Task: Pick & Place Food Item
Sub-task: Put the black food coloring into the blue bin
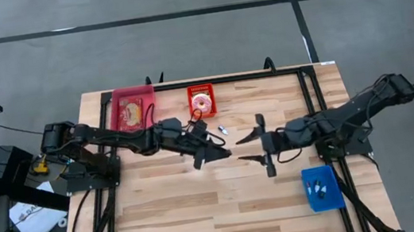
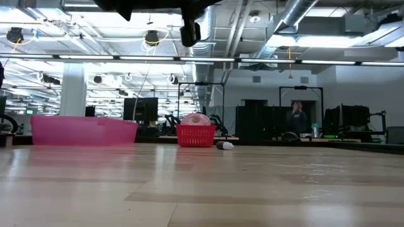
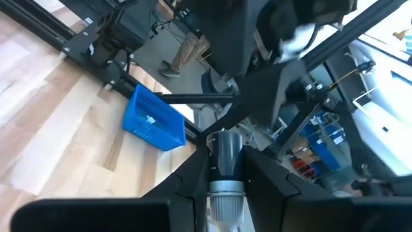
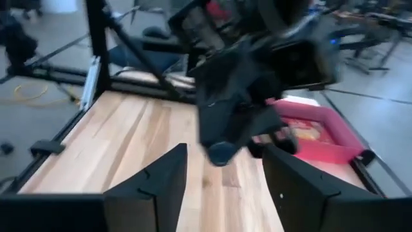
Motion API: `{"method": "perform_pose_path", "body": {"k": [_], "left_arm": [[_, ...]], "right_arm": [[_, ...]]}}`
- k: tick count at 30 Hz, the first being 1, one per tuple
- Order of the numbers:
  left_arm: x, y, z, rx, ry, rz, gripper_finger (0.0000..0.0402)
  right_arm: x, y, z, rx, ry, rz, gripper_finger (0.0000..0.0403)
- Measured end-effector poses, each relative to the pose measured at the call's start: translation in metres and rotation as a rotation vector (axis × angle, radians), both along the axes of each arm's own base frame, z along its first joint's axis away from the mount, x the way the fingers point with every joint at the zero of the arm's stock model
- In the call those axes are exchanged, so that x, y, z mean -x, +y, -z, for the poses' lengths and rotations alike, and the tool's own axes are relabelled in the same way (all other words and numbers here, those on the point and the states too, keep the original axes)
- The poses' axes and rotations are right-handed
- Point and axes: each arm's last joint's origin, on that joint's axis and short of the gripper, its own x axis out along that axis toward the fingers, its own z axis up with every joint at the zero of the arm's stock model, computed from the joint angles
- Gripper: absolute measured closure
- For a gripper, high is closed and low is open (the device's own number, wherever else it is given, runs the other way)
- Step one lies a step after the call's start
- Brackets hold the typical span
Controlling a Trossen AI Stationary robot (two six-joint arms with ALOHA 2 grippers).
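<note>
Above the table's (image 1: 203, 205) middle, your left gripper (image 1: 214, 154) clamps a small silver-and-grey food item (image 3: 225, 169) while the right gripper (image 1: 253, 147) faces it, fingers spread and empty. Behind them sits the red basket (image 1: 202, 99); the pink bin (image 1: 133, 110) lies beside it.

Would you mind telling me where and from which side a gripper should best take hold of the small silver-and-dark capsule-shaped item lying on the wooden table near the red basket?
Grip the small silver-and-dark capsule-shaped item across its short middle, coming from straight above. It lies flat on the wooden table, apart from the red basket, so fingers should fit either side of its narrow width. Its exact form is too small to judge.
</note>
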Motion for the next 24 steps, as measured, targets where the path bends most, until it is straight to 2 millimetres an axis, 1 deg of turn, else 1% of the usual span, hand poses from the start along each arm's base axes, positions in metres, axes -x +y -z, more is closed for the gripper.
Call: {"method": "perform_pose_path", "body": {"k": [3, 7, 14, 19, 24], "left_arm": [[-0.001, 0.0, -0.004, 0.028, -0.005, -0.002, 0.0326], [-0.001, -0.003, -0.005, 0.051, 0.002, 0.002, 0.0326], [-0.001, -0.008, -0.005, 0.072, 0.009, 0.017, 0.0326], [-0.001, -0.008, -0.004, 0.071, 0.013, 0.014, 0.0326], [-0.001, -0.008, -0.004, 0.07, 0.015, 0.011, 0.0325]], "right_arm": [[-0.011, 0.003, 0.004, 0.036, 0.029, -0.021, 0.0204], [-0.023, 0.007, 0.005, 0.081, 0.041, -0.041, 0.0207], [-0.038, 0.008, 0.009, 0.134, 0.068, -0.049, 0.0209], [-0.042, 0.007, 0.008, 0.137, 0.068, -0.05, 0.0213], [-0.042, 0.008, 0.008, 0.132, 0.07, -0.068, 0.0228]]}}
